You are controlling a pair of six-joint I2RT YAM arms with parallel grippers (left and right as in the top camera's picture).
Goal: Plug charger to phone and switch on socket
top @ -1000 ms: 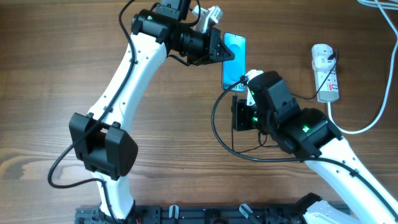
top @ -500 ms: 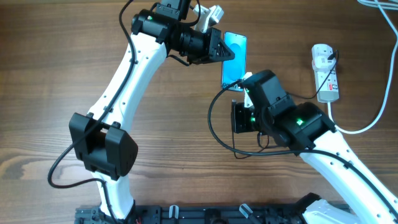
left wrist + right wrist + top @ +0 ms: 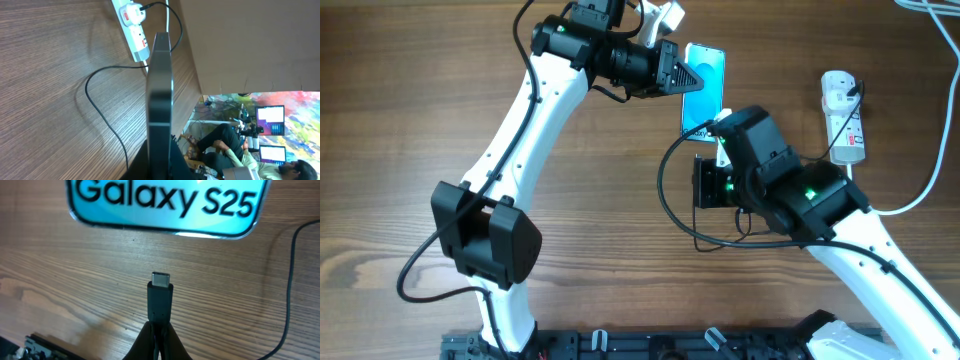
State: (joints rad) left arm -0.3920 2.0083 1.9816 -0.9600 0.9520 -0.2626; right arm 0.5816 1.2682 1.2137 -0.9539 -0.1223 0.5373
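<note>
- Brown wood-grain surface (image 3: 420,120). The white elongated power-strip socket (image 3: 844,120) lies at far right, well apart from both my pincers, and its switch is not yet touched.
- My left pincer (image 3: 682,78) pinches the small rectangular phone (image 3: 706,95), cyan screen with white border, by its front and back faces, at one long side. The phone is at top centre with its text end toward my right arm. I can't tell if it's lifted or resting.
- My right pincer (image 3: 159,330) is pressed onto the dark plug body of the thin black charger (image 3: 160,297) cable. The metal tip points at the phone's end, near it but apart.
- Risk: the port isn't visible in any view, so the tip may hit the frame or glass instead of entering.
- Risk: the grip is low on the plug body, so a push could pivot it or slide it back between the fingers.
- Risk: insertion force could shove the phone through the left pincer, since only one side is held.
- Risk: the slack cable loops beside my right arm and could snag there.
- Risk: a pull on that cable could tug the adapter at the socket.
</note>
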